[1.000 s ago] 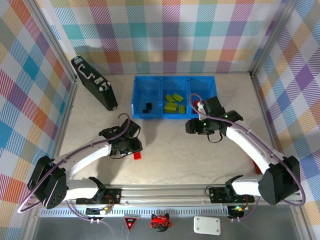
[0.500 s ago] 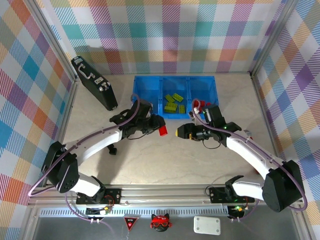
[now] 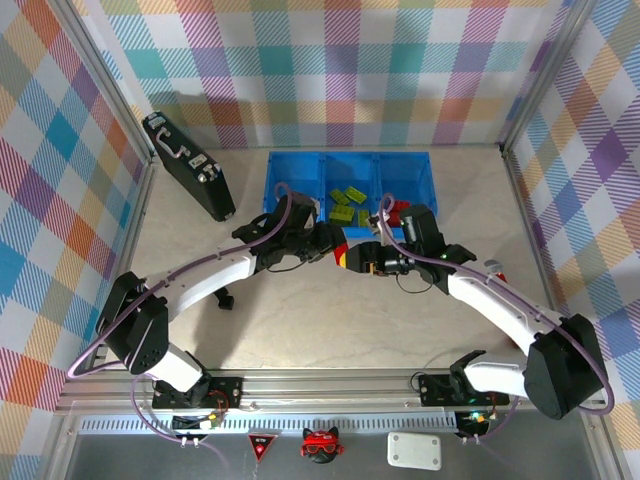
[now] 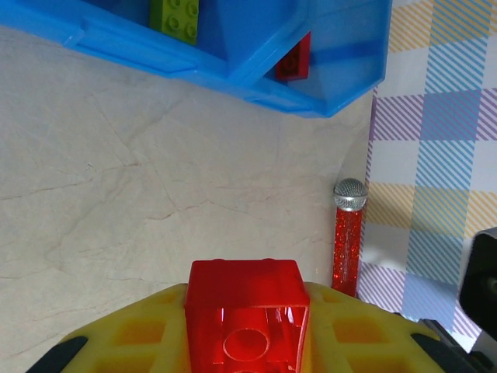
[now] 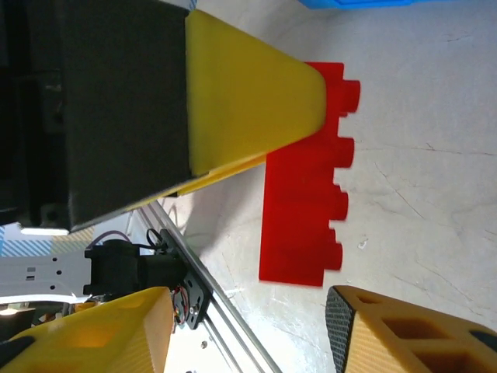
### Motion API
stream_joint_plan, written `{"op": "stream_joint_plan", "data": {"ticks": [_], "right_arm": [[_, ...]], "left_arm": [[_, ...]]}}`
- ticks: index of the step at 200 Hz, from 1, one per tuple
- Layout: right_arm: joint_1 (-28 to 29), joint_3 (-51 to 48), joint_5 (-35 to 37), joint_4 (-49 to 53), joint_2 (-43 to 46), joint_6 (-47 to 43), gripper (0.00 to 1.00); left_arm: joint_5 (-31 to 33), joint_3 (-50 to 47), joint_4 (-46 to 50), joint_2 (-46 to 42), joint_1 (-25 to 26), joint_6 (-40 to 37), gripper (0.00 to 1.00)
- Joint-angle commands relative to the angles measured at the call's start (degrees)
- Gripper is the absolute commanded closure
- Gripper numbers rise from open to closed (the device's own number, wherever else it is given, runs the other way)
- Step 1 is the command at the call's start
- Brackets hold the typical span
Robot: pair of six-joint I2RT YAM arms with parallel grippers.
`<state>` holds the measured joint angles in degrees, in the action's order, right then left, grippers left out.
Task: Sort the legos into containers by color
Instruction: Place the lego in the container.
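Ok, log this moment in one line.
left end effector: shut on red brick | right end effector: open, facing it

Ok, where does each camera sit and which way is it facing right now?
Top: above and behind the bases, looking down on the table; left arm and right arm reach inward near the tray.
Left wrist: on the left claw, facing the tray; its fingers grip a red brick.
Right wrist: on the right claw, facing the left claw; its own fingers stand open.
Shared: both wrist views hold the red brick.
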<state>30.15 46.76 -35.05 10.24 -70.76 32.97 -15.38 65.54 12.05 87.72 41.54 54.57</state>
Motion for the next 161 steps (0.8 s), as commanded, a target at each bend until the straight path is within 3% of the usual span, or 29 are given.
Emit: {"op": "stream_joint_plan", "data": {"ticks": [1,69,140,161], "right_arm": [[0.4,1.2,-0.3,-3.8,-1.6,0.2,0.48],[0.6,2.3,2.9,-1.2,-1.7,-1.9,0.6],[0.6,3.0,4.8,-0.7,-1.4,-3.3,0.58],[0.6,3.1,5.5,-0.4,-1.2,-4.0,0.62]], "left_arm": [[-1.5,0.7,-2.5,-0.3,0.7,1.6,0.78],[-0.8,-0.2,-2.6,-1.9,1.1,2.2,0.78],[-1.2,-2.2,-4.3,-2.7,1.6,3.5,0.78],[-1.2,-2.0,-4.2,-2.8,1.7,3.5,0.77]]}}
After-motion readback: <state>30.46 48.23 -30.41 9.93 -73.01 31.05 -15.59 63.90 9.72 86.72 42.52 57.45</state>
